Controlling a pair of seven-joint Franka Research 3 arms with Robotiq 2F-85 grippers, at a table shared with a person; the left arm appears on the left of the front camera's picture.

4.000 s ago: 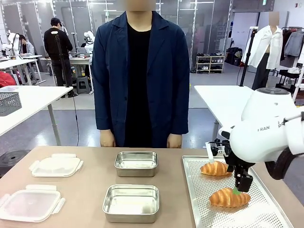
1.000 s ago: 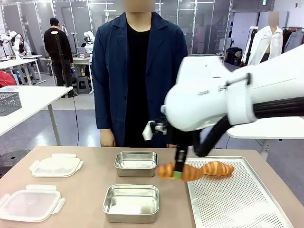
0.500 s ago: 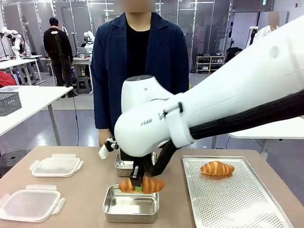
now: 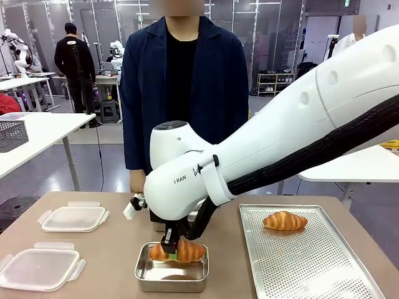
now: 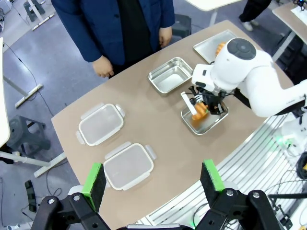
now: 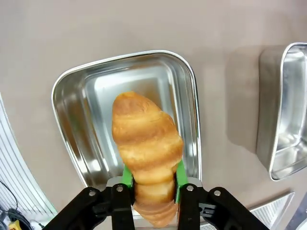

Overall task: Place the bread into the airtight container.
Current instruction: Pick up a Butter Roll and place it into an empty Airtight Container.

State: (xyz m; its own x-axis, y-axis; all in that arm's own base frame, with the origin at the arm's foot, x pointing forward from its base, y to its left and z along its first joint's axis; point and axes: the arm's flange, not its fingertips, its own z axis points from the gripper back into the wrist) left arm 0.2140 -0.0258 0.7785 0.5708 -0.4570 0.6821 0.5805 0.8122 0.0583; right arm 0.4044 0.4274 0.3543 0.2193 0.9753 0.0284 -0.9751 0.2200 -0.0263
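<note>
My right gripper (image 4: 173, 248) is shut on a golden croissant (image 4: 177, 251) and holds it just above the near steel container (image 4: 171, 277). In the right wrist view the croissant (image 6: 146, 143) hangs over the middle of that container (image 6: 86, 110), pinched between the green pads (image 6: 127, 175). From the left wrist view the same croissant (image 5: 198, 111) and container (image 5: 211, 122) appear far off under the right arm. My left gripper (image 5: 152, 177) is open, high above the table with nothing between its fingers. A second croissant (image 4: 285, 220) lies on the perforated tray (image 4: 312, 268).
A second steel container (image 4: 178, 215) stands farther back, partly behind my right arm. Two clear plastic lids (image 4: 73, 218) (image 4: 38, 268) lie at the table's left. A person in a dark blue coat stands at the far edge, hands (image 4: 138, 181) down.
My right arm carried the croissant from the tray leftwards across the table and is lowering it towards the near steel container.
</note>
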